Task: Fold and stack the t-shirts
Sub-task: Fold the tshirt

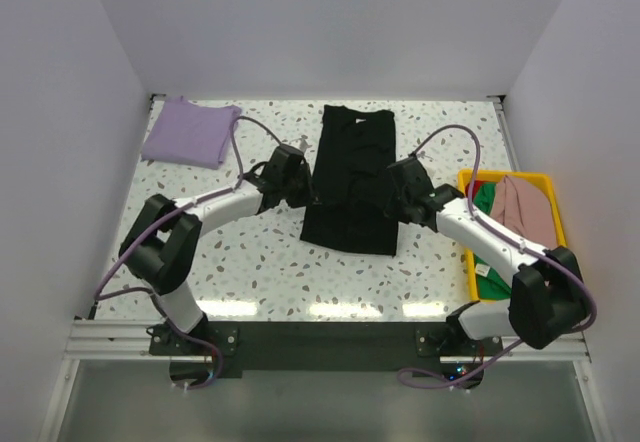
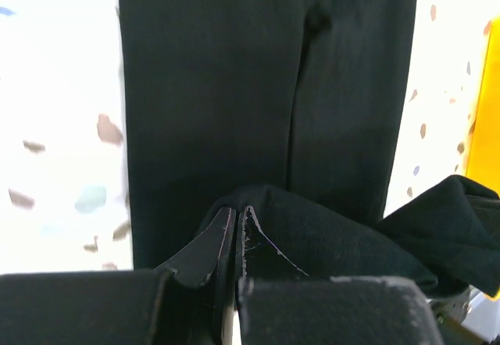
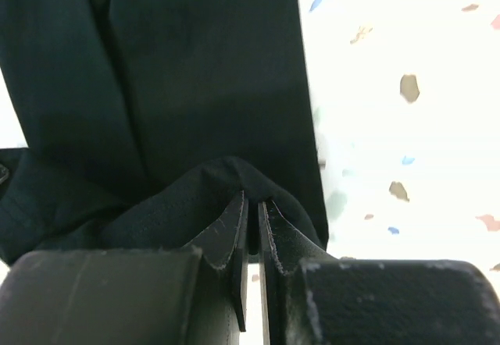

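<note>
The surface [image 1: 260, 262] is white with small grey, brown and blue specks, and light shines off its near edge. Plain white walls [image 1: 330, 22] stand on the left, the right and the far side, like a little box room. A metal rail [image 1: 100, 340] runs along the near edge, where the two arms are fixed. The black t-shirt [image 1: 352, 177] lies in the middle of the surface as a long, narrow shape that reaches almost to the far wall. The left arm [image 1: 225, 202] reaches to its left edge and the right arm [image 1: 470, 227] reaches to its right edge. In the left wrist view the left jaws are squeezed tight on a bump of the black cloth [image 2: 211, 87]. In the right wrist view the right jaws are nearly closed too, pinching a fold of the same black cloth [image 3: 180, 72]. A pale purple t-shirt [image 1: 190, 132] lies folded flat in the far left corner, well apart from the black one. A yellow bin [image 1: 505, 174] sits at the right side of the surface. A pink t-shirt [image 1: 525, 207] is piled inside it, with green cloth [image 1: 487, 202] beside it that is probably another t-shirt, though the right arm hides part of it.
</note>
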Robot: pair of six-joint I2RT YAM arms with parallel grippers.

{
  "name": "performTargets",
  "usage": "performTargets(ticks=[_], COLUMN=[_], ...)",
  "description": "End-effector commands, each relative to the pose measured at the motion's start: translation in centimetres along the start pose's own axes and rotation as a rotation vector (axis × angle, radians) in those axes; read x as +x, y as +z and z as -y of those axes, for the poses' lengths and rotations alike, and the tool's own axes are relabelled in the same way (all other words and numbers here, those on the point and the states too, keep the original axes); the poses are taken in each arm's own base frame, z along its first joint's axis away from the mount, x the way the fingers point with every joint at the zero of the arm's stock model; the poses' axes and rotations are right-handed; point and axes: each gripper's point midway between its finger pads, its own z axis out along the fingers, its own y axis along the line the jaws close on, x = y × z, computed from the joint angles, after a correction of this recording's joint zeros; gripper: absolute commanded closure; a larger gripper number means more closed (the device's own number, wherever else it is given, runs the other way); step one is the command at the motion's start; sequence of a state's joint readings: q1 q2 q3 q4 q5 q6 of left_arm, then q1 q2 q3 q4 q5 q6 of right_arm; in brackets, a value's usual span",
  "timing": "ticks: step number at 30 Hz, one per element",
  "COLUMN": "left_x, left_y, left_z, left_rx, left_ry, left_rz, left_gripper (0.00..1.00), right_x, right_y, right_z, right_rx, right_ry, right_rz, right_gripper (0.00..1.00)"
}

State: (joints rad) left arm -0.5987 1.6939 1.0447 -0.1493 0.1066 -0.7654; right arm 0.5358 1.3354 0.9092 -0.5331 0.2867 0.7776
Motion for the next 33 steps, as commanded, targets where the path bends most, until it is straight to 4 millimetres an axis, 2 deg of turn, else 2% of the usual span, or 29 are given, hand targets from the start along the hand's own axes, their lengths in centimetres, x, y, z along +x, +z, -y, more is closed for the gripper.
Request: performTargets(ticks=[1,5,6,7,10,12,18,23,28,32,33], left_x=[-3.8,-6.2,-6.6,-7.0,-8.7,-9.0,-10.1,-10.5,-12.0,-12.6,-12.6], left_y=[0.9,1.8,2.3,2.4,3.1,3.9,5.3,5.8,6.1,6.9,7.0], left_z=[1.1,1.0,0.4,0.4,0.5,-0.2,-0.4,-0.9,-0.9,-0.5,-0.5], left_rx=[0.046,0.049,0.04,0.04,0.047,0.037,0.057,0.062,0.072,0.091,0.092], left_ry=[0.005,-0.018,-0.027,-0.031,-0.037,-0.04,-0.034,-0.034,-0.023,0.005,0.008], left_rz=[0.069,0.09,0.089,0.094,0.108,0.099,0.092,0.091,0.106,0.099,0.095], left_gripper=[1.0,1.0,1.0,1.0,1.0,1.0,1.0,1.0,0.99,0.88,0.81], right_x=[-4.4,-5.9,-6.9,-6.7,-8.0,-8.2,-8.9,-9.2,-10.0,-10.7,-10.7], right_y=[0.7,2.8,3.0,3.9,4.8,5.8,8.2,9.5,10.6,11.0,11.1], right_z=[-1.8,-2.0,-2.3,-2.2,-2.5,-2.6,-1.5,-0.8,-0.4,-0.9,-0.9], right_rx=[-0.07,-0.084,-0.092,-0.083,-0.087,-0.088,-0.075,-0.078,-0.097,-0.107,-0.108], right_ry=[0.021,0.03,0.04,0.036,0.041,0.044,0.066,0.083,0.113,0.105,0.104], right_rz=[0.084,0.07,0.083,0.065,0.073,0.053,0.024,0.008,-0.006,-0.012,-0.016], right_gripper=[0.95,0.96,0.96,0.96,0.97,0.97,0.98,0.97,0.97,0.88,0.82])
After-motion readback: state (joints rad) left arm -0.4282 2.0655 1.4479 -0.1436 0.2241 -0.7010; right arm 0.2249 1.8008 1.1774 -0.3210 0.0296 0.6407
